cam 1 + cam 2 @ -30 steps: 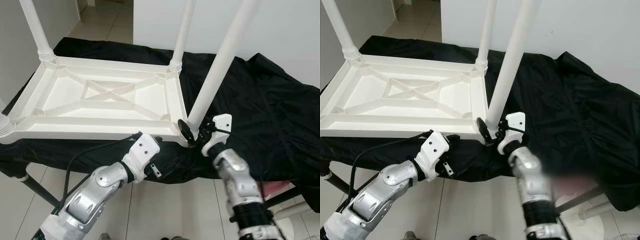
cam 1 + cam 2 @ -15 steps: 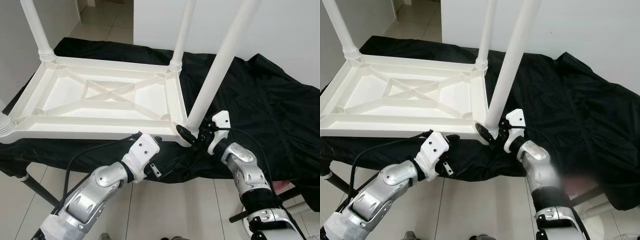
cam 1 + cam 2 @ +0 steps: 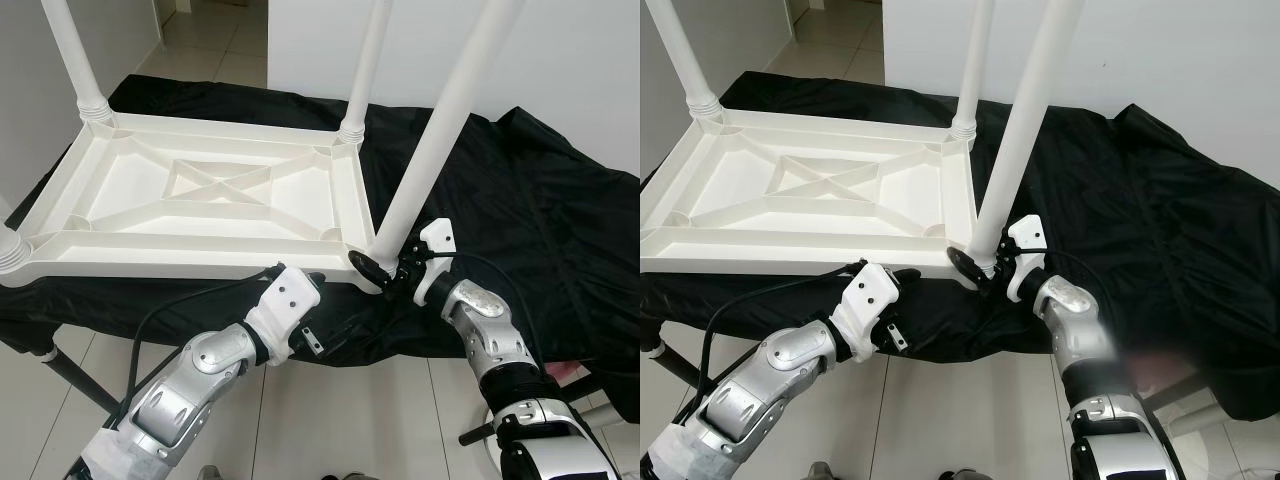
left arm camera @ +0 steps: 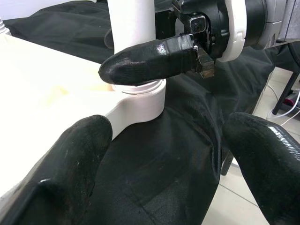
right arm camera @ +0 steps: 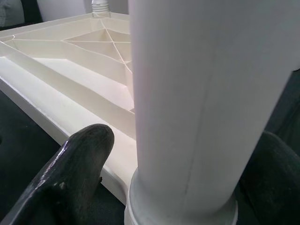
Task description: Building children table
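A black cloth covers my worktop, and on it the white children's table lies upside down, its underside ribs facing up. Three legs stand in the other corner sockets; a fourth leg rises, slightly tilted, from the near corner closest to my right arm. My right hand is open around the base of that leg, one black finger on each side, just above the socket collar. My left hand hovers spread wide at the tabletop's near edge beside that corner, gripping nothing.
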### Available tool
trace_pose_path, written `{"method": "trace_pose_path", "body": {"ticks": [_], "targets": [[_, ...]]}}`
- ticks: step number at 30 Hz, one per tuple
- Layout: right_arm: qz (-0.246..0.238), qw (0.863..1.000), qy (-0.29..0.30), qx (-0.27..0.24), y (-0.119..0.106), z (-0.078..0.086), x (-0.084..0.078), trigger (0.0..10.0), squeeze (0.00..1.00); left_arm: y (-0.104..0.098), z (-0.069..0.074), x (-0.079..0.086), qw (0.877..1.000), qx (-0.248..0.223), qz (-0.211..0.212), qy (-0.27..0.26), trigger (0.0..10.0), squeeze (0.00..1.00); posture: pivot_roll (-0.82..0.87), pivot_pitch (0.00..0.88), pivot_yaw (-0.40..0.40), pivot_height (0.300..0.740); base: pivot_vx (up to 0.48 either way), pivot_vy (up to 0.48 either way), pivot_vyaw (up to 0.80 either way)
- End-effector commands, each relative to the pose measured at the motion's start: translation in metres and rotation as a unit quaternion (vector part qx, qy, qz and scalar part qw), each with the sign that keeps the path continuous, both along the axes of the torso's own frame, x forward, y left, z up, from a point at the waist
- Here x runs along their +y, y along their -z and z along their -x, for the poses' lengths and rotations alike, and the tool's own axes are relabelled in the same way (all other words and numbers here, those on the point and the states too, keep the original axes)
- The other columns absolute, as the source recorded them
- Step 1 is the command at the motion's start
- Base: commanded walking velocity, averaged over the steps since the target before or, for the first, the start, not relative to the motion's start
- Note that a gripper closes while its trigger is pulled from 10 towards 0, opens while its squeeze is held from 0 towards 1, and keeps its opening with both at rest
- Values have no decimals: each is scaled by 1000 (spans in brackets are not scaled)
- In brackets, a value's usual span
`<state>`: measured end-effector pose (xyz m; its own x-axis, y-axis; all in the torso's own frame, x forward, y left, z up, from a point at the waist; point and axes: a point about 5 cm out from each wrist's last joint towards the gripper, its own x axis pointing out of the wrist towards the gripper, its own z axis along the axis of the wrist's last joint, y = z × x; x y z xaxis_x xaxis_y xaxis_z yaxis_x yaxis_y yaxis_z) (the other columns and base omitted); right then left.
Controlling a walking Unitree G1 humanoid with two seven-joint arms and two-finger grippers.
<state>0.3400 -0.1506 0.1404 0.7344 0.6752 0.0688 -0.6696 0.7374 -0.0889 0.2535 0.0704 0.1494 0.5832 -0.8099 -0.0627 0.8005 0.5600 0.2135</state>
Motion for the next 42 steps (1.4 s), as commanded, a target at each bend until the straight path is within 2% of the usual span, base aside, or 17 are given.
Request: {"method": "trace_pose_path", "body": {"ticks": [1,9,10,14,15,25,26,29,30,32,35,37,39,40,42], "targets": [[1,1000,-3,-4,0,-1,-2,10000,0,2,5,-6,998,9,-11,57,10000,0,28,75,-79,740,0,0,0],[0,1000,-6,-9,0,-3,-3,10000,0,2,5,-6,998,9,-12,58,10000,0,27,74,-77,740,0,0,0],[-1,1000,-6,-10,-1,-3,-4,4392,0,2,5,-6,998,9,-12,57,10000,0,27,74,-77,740,0,0,0],[-1,1000,-5,-11,-1,-3,-5,4392,0,2,5,-6,998,9,-12,57,10000,0,27,74,-77,740,0,0,0],[-2,1000,-5,-11,-1,-4,-5,0,0,2,5,-6,998,8,-12,57,10000,0,27,74,-76,740,0,0,0],[-32,999,11,7,8,5,-5,0,0,3,7,-4,998,10,-13,56,10000,0,31,81,-81,740,0,0,0],[-35,999,21,8,9,6,-5,588,0,3,7,-4,998,11,-13,55,10000,0,31,83,-82,740,0,0,0],[-37,999,32,8,10,6,-5,588,0,3,7,-4,998,11,-13,55,10000,0,31,83,-82,740,0,0,0],[-42,998,53,10,10,7,-4,10000,0,3,8,-4,998,12,-13,55,10000,0,29,85,-81,740,0,0,0],[-42,998,53,10,10,7,-4,10000,0,3,8,-4,998,12,-13,55,10000,0,29,85,-81,740,0,0,0],[-68,988,142,14,8,11,1,10000,0,4,9,-4,998,14,-13,56,10000,0,26,90,-81,740,0,0,0],[-68,988,142,14,8,11,1,10000,0,4,9,-4,998,14,-13,56,10000,0,26,90,-81,740,0,0,0],[-77,975,210,18,7,15,3,10000,0,5,9,-4,998,15,-13,57,10000,0,24,91,-82,740,0,0,0],[-77,975,210,18,7,15,3,10000,0,5,9,-4,998,15,-13,57,10000,0,24,91,-82,740,0,0,0],[-89,958,269,36,10,18,5,10000,0,5,11,-4,998,16,-13,58,10000,0,23,93,-85,740,0,0,0]]}}
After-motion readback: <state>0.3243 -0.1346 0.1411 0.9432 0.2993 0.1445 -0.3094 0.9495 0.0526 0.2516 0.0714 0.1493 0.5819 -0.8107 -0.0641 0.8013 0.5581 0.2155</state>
